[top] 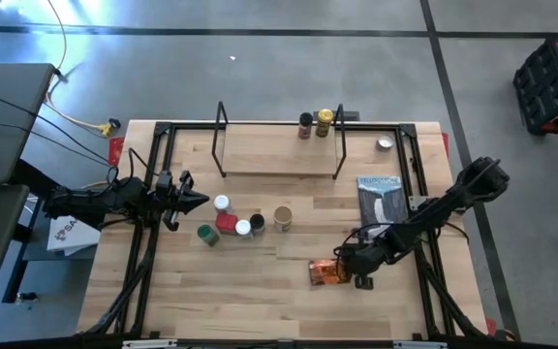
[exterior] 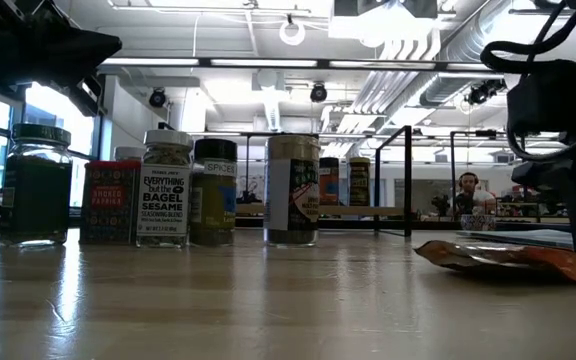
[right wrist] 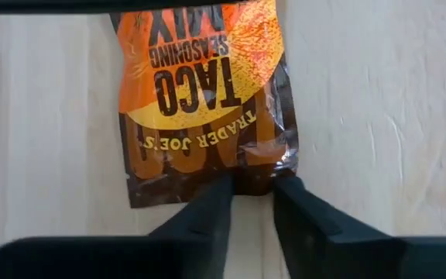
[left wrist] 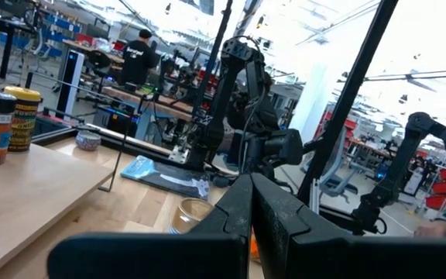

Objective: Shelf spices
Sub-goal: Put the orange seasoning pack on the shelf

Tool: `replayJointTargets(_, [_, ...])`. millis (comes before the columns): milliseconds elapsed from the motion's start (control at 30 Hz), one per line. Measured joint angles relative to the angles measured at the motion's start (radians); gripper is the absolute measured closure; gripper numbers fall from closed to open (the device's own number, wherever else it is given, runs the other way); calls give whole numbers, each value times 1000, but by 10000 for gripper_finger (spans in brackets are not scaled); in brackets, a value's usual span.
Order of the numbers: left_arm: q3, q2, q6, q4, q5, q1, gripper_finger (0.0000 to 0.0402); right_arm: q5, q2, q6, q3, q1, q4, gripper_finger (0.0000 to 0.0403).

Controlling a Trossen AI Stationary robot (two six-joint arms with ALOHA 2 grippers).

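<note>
Down low in the frame, the right gripper (right wrist: 248, 203) has its jaws spread at the edge of the taco packet (right wrist: 205, 101), likely to pinch it. Mid-worktop jars (top: 232, 225) wait. The left gripper (top: 194, 202), jaws pressed together, hovers beside them. Up top, the shelf (top: 279, 150) holds two jars (top: 315, 122).
</note>
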Motion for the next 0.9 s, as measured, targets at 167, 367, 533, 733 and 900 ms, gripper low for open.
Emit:
replayJointTargets(167, [0, 0, 0, 0, -1, 0, 398, 0, -11, -5, 7, -16, -10, 395])
replayJointTargets(367, [0, 0, -6, 1, -4, 0, 398, 79, -117, -56, 61, -18, -148, 401])
replayJointTargets(533, [0, 0, -58, 34, -20, 0, 398, 128, -191, -134, 195, -22, -369, 402])
replayJointTargets(733, [0, 30, -138, 114, -135, 0, 398, 185, -199, -305, 442, -58, -597, 403])
replayJointTargets(900, [1, 128, -11, 270, -84, -13, 399, 258, -201, -428, 588, -100, -705, 403])
